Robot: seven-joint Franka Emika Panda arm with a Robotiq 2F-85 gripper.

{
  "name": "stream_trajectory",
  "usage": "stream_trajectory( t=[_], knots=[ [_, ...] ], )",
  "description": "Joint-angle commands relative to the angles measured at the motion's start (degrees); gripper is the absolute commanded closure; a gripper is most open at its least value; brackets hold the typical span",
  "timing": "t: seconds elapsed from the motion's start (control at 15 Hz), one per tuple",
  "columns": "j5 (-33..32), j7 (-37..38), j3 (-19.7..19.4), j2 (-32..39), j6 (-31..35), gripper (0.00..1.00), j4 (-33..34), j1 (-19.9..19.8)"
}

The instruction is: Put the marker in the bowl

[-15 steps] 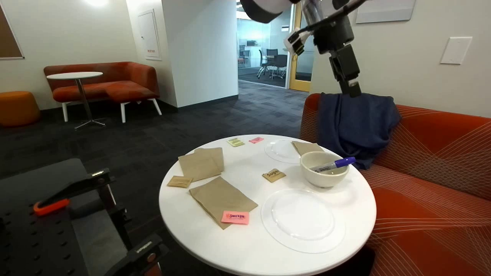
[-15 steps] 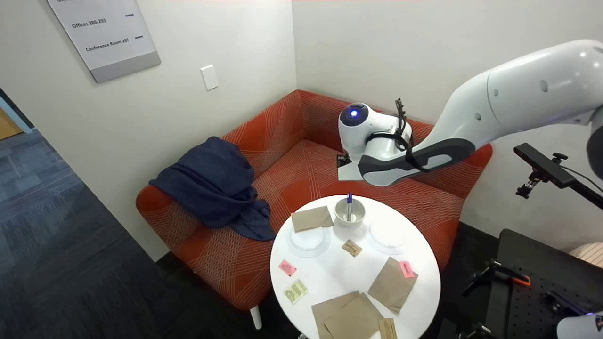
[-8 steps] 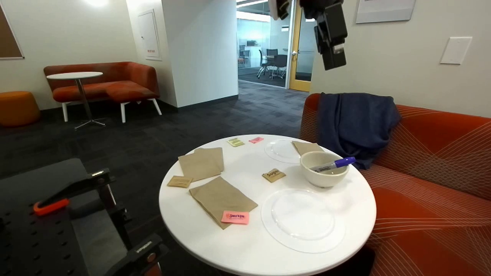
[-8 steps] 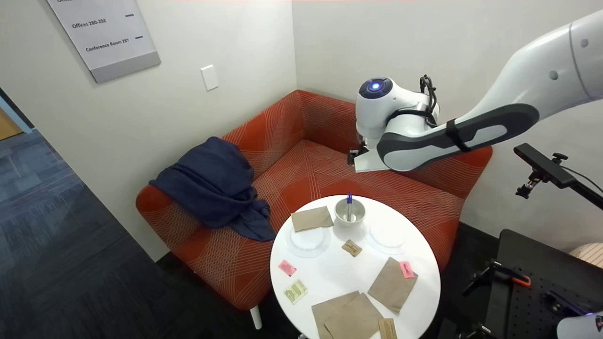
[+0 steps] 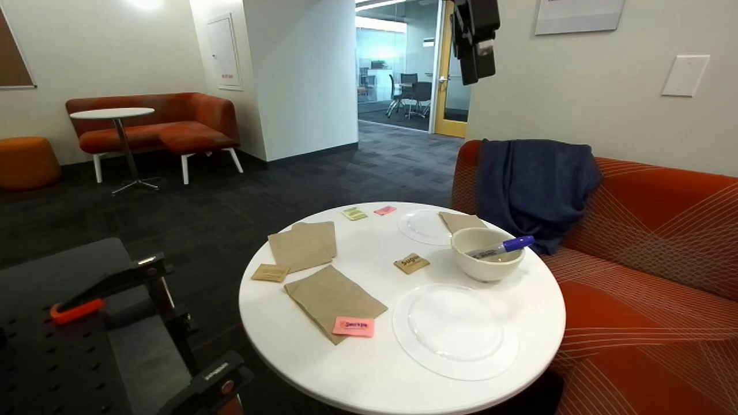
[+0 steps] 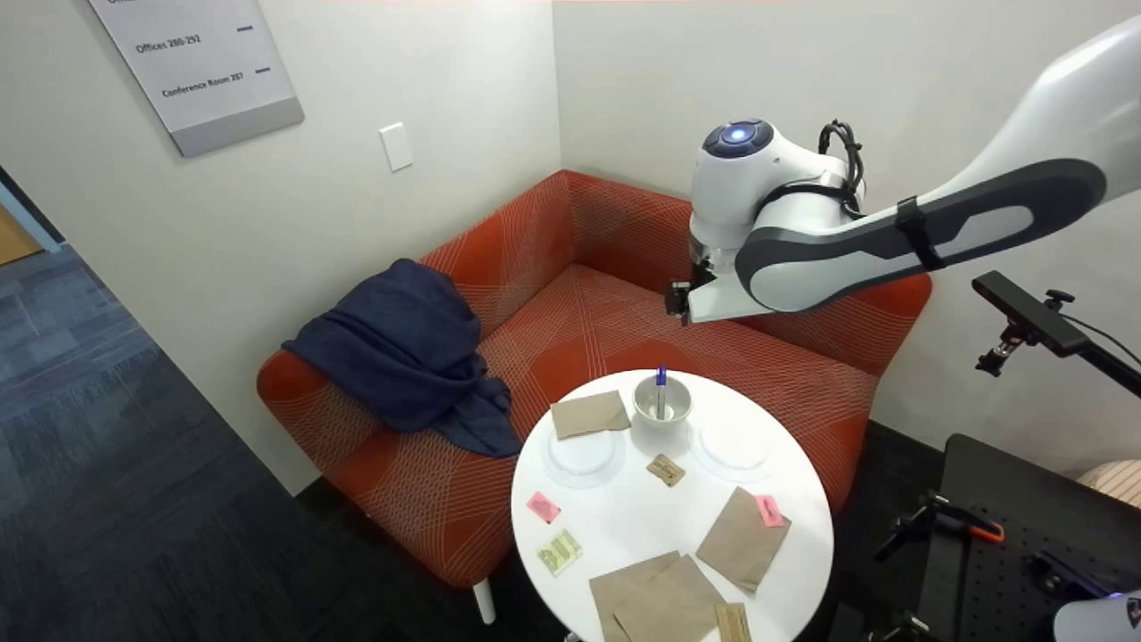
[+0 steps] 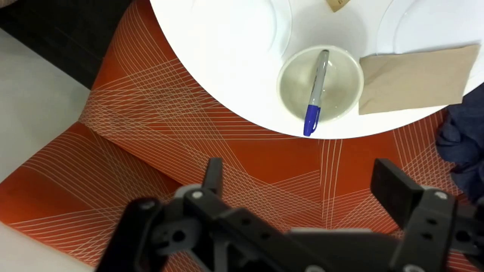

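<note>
The marker [image 7: 318, 85], grey with a blue-purple cap, leans in the white-cream bowl [image 7: 343, 88]. Its grey end is inside and its cap sticks out over the rim. In both exterior views the marker [image 5: 516, 244] [image 6: 660, 378] rests tilted in the bowl [image 5: 484, 270] [image 6: 681, 406], which stands upright near the table's sofa-side edge. My gripper [image 7: 298, 166] is open and empty in the wrist view, its fingers wide apart. In an exterior view the gripper [image 5: 477, 66] is high above the table, apart from the bowl. In the remaining exterior view it is mostly hidden behind the arm.
The round white table [image 5: 323, 374] holds translucent plates [image 5: 455, 328], brown napkins [image 5: 334, 297] and several sugar packets [image 5: 411, 263]. A red sofa [image 6: 615, 321] with a navy cloth [image 6: 401, 357] stands behind it. A camera mount [image 6: 1025, 312] stands near the arm.
My gripper has risen and drawn back from the table; in an exterior view the arm has moved up and right. The marker and bowl have not moved.
</note>
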Motion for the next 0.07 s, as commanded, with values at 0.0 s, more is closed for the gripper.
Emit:
stream_trajectory(
  t=[0.0],
  knots=[
    [-0.5,0.3,1.7,-0.1,-0.2,0.0,0.0,-1.6]
  ],
)
